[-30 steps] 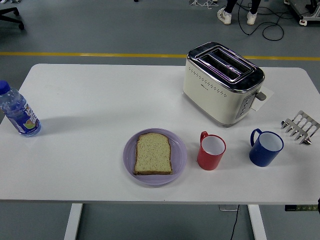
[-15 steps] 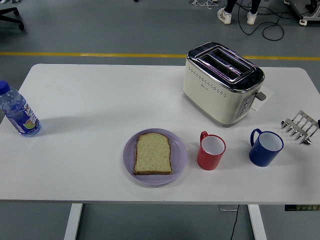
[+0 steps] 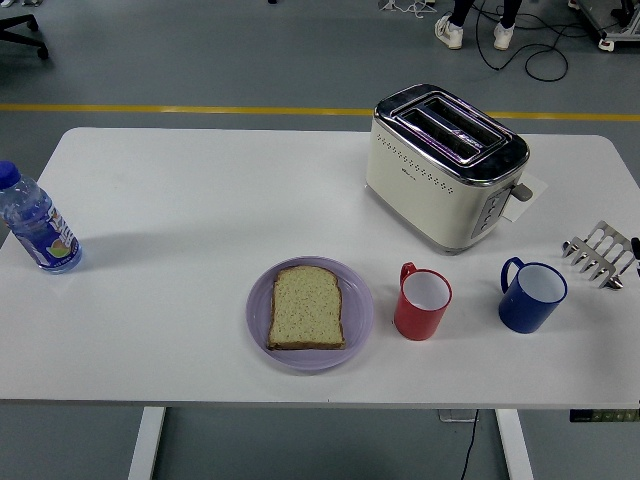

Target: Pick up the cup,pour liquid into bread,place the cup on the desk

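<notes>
A red cup (image 3: 422,303) stands upright on the white table (image 3: 180,200), just right of a purple plate (image 3: 258,310) that holds a slice of bread (image 3: 307,307). A blue cup (image 3: 531,296) stands upright further right. Both cups have their handles to the upper left and look white inside. Only a black tip of my right hand (image 3: 634,247) shows at the right edge, beside the metal rack and well right of the blue cup. My left hand does not show.
A cream and chrome toaster (image 3: 445,165) stands behind the cups with a white paper (image 3: 527,197) by it. A metal toast rack (image 3: 600,253) sits at the right edge. A water bottle (image 3: 35,225) stands at the far left. A person's feet (image 3: 472,32) show at the top.
A black tip of my right hand has come in at the right edge by the toast rack. The cups, plate and bread have not moved.
</notes>
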You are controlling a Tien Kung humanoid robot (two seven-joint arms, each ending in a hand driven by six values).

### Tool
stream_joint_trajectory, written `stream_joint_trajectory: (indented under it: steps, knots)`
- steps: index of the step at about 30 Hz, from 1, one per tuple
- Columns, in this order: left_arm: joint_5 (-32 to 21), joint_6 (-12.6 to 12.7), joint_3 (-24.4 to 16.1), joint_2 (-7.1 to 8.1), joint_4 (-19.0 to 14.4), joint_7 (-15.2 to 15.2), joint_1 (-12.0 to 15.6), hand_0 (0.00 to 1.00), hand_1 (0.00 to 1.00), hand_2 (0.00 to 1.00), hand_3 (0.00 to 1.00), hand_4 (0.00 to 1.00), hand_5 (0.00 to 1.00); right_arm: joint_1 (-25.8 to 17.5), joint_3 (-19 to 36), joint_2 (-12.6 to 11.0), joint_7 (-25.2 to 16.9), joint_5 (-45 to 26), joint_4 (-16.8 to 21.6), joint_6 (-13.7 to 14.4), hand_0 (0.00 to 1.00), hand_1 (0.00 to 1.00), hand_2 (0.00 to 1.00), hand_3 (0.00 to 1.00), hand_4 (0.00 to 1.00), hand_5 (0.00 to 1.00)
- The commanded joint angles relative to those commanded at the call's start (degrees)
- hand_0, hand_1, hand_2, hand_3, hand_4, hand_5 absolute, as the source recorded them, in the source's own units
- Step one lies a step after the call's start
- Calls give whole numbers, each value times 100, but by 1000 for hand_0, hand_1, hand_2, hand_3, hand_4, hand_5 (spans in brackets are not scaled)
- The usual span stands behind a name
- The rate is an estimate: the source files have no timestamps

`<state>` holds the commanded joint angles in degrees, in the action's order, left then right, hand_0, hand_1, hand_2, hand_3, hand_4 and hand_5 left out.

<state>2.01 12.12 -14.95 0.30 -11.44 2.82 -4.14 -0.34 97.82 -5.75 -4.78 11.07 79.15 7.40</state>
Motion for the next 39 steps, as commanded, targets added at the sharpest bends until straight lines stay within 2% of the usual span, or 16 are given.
stream_joint_trajectory:
  steps: [6,12,39]
  knots:
    - [-3,-1,5,3,1,0,-3,634,645,654,506,239,853,19,-43,1,40,5,-11,-283,650,570,625,595,560,140]
    - [-2,-1,2,4,2,0,-6,634,645,654,506,240,855,17,-53,3,56,3,-43,-416,647,567,626,596,566,145]
    - [-44,2,112,-9,5,-1,68,634,645,654,506,240,854,-37,-75,-5,-29,-86,-136,-287,642,561,626,596,574,124]
